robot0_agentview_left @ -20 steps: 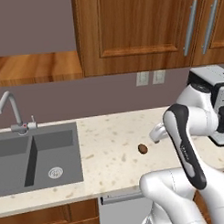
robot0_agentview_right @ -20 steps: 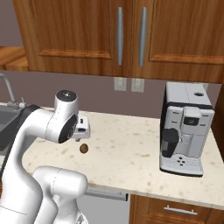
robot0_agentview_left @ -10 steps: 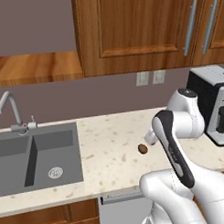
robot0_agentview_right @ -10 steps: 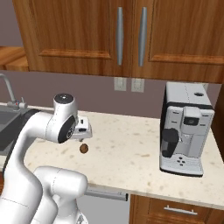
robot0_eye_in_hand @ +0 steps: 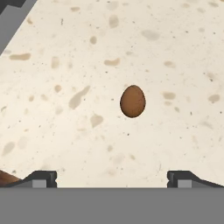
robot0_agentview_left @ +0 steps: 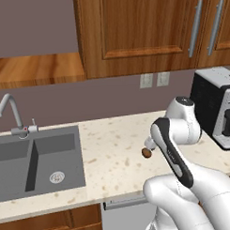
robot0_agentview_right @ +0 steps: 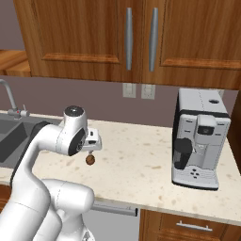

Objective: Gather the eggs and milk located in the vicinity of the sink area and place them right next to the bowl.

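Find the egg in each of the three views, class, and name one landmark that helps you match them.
Left base view: egg right of centre, beside the arm.
Right base view: left of centre, under the hand.
Hand view: near centre.
Shared landmark: the speckled counter.

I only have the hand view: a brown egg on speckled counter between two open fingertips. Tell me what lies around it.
Observer: The egg lies alone on the counter, right of the sink.
Operator: Report what stands on the other side.
Observer: A coffee machine stands at the counter's right end, well apart from the egg.
Operator: Say where the gripper is.
Observer: The gripper hangs open above the egg, not touching it.
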